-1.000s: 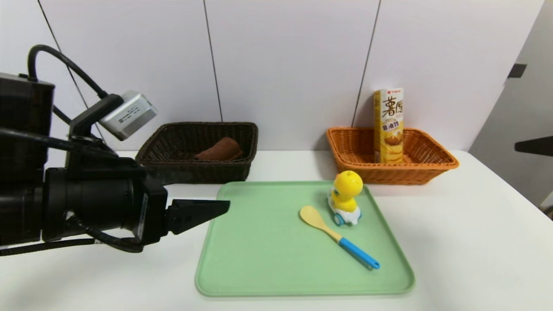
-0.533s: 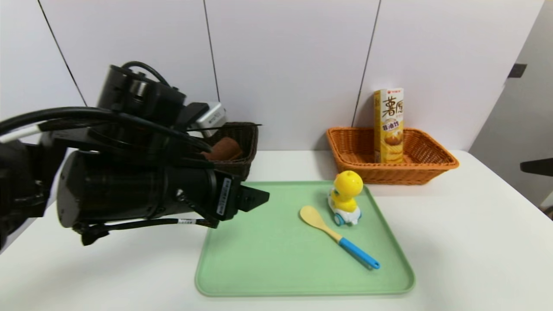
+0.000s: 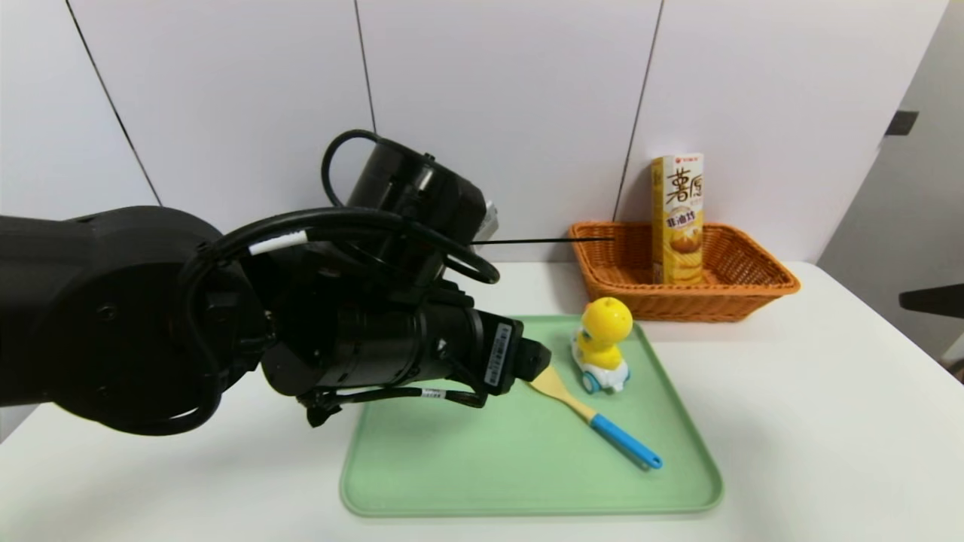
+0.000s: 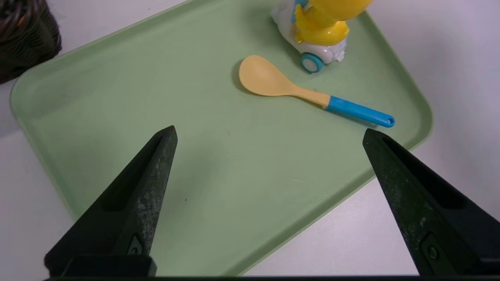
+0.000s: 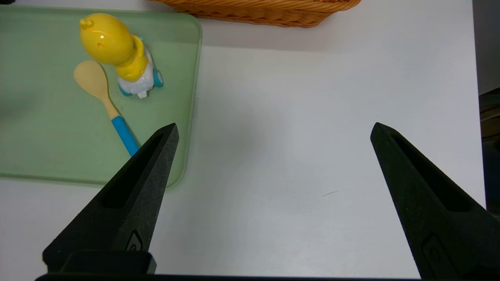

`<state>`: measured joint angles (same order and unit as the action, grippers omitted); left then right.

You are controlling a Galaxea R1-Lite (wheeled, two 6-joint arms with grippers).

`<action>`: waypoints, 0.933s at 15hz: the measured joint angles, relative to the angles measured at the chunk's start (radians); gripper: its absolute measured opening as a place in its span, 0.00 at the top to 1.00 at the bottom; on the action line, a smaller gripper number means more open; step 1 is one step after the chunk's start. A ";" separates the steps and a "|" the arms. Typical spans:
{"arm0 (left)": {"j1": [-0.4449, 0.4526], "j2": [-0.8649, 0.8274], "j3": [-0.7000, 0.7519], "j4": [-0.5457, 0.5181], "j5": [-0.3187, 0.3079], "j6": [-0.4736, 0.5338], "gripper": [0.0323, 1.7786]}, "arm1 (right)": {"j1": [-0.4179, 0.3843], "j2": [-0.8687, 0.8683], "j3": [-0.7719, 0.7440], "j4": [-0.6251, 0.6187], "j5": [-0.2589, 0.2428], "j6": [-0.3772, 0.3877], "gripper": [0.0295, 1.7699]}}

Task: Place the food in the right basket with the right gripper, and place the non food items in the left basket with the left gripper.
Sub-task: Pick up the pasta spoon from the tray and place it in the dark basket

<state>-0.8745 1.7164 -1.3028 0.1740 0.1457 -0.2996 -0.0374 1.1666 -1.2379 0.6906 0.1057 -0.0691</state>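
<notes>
The empty left pincer (image 4: 269, 130) gapes wide over the green tray (image 3: 527, 493); toward its two o'clock lies the spatula (image 3: 626, 440), likely light, stiff, best pinched mid-length across its blue handle.

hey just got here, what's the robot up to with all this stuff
It's sorting. The left gripper, open and holding nothing, hangs over the green tray, where a blue-handled spatula and a yellow duck toy lie not yet sorted. The snack carton already stands in the orange basket. The right gripper, also open and empty, is over the table right of the tray.
</notes>
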 joint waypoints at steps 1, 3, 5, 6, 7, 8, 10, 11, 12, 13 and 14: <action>-0.001 0.017 -0.028 0.001 -0.018 0.045 0.05 | 0.001 0.004 0.000 -0.001 0.000 0.000 0.04; -0.003 0.057 -0.079 0.004 -0.038 0.171 0.05 | 0.001 0.009 -0.001 -0.001 0.005 0.000 0.04; -0.003 0.098 -0.123 0.011 -0.072 0.321 0.05 | 0.001 0.011 -0.002 0.000 0.015 0.000 0.04; -0.003 0.116 -0.141 0.023 -0.109 0.395 0.05 | 0.001 0.012 -0.002 0.001 0.016 -0.001 0.04; -0.003 0.129 -0.157 0.045 -0.160 0.467 0.05 | 0.001 0.013 -0.002 0.000 0.016 -0.002 0.04; -0.004 0.140 -0.176 0.078 -0.221 0.545 0.05 | 0.001 0.013 -0.003 0.000 0.016 -0.002 0.04; -0.004 0.154 -0.219 0.156 -0.327 0.681 0.05 | 0.001 0.013 -0.002 0.002 0.016 -0.003 0.04; -0.007 0.160 -0.234 0.191 -0.367 0.749 0.05 | 0.000 0.014 -0.002 0.002 0.016 -0.002 0.04; -0.009 0.167 -0.246 0.219 -0.401 0.821 0.05 | 0.000 0.014 -0.001 0.003 0.016 -0.002 0.04; -0.010 0.177 -0.258 0.249 -0.433 0.902 0.05 | 0.001 0.014 -0.001 0.003 0.018 -0.002 0.04; -0.013 0.190 -0.268 0.279 -0.460 0.970 0.05 | 0.000 0.014 0.002 0.005 0.021 -0.002 0.04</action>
<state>-0.8870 1.9066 -1.5711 0.4530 -0.3140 0.6704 -0.0370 1.1811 -1.2357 0.6955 0.1264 -0.0715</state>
